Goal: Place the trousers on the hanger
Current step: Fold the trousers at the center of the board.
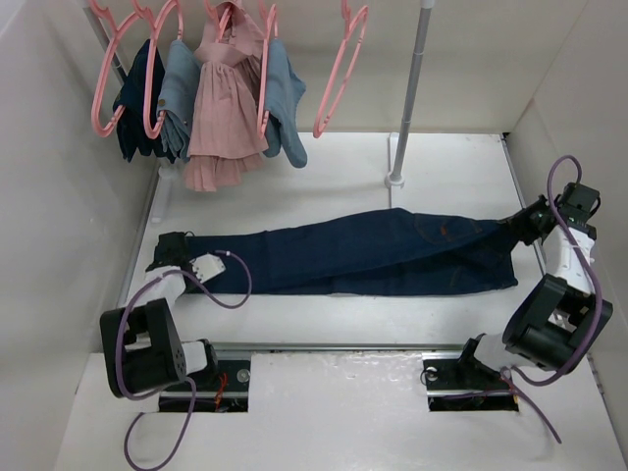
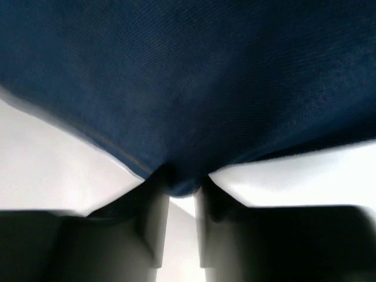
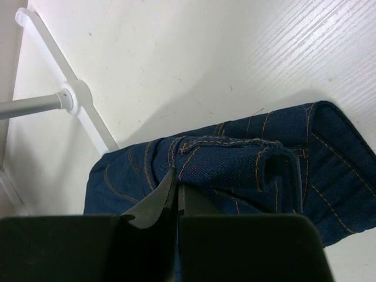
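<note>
The dark navy trousers (image 1: 363,257) stretch across the table, leg ends at the left and waist at the right. My left gripper (image 1: 175,251) is closing on the hem end; in the left wrist view the denim (image 2: 188,82) is between the fingertips (image 2: 183,182). My right gripper (image 1: 520,226) is shut on the waistband; in the right wrist view the orange-stitched denim (image 3: 235,158) is folded and bunched over the closed fingers (image 3: 176,187). An empty pink hanger (image 1: 339,78) hangs on the rail at the back, well above and behind the trousers.
More pink hangers (image 1: 108,93) hang at the back left with blue denim garments (image 1: 177,103) and a pink dress (image 1: 224,123). A grey upright pole (image 1: 412,88) stands on a base (image 1: 395,180) behind the trousers, also in the right wrist view (image 3: 73,97). White walls enclose the table.
</note>
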`<move>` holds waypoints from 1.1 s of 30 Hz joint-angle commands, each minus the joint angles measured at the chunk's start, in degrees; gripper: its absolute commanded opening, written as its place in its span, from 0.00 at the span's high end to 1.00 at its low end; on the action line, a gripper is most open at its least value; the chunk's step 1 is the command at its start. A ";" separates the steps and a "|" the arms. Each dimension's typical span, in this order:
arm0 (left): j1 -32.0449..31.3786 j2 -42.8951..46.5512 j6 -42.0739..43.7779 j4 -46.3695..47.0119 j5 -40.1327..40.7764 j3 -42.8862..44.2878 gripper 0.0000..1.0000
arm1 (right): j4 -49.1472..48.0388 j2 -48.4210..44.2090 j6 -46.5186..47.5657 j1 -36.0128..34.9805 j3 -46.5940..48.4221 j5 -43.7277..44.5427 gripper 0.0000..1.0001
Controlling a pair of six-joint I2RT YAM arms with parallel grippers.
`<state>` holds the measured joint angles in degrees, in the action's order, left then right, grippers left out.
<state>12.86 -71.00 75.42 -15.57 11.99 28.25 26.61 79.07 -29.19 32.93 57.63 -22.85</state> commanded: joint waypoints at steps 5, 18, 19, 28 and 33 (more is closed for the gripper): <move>3.74 -7.48 -1.24 -3.30 -5.66 1.80 1.00 | 0.19 -3.31 1.67 -0.14 3.19 -0.35 1.00; 5.77 -2.30 0.95 -15.02 -5.66 5.95 0.77 | 2.31 -3.83 3.26 -0.14 8.47 1.23 1.00; 5.77 -2.30 0.96 -14.32 -5.05 5.94 0.77 | 2.31 -3.83 3.26 -0.14 8.47 1.23 1.00; 5.77 -1.77 -0.27 -15.09 -2.67 5.40 1.00 | 1.78 -3.83 3.26 -0.14 7.94 0.70 1.00; 5.77 -1.77 -3.87 -20.98 -4.60 11.03 1.00 | 1.78 -3.83 3.26 -0.14 7.94 0.70 1.00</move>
<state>18.11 -74.04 73.84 -30.55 7.66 34.76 31.09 77.21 -26.96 32.80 63.26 -23.16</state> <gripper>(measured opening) 0.014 0.021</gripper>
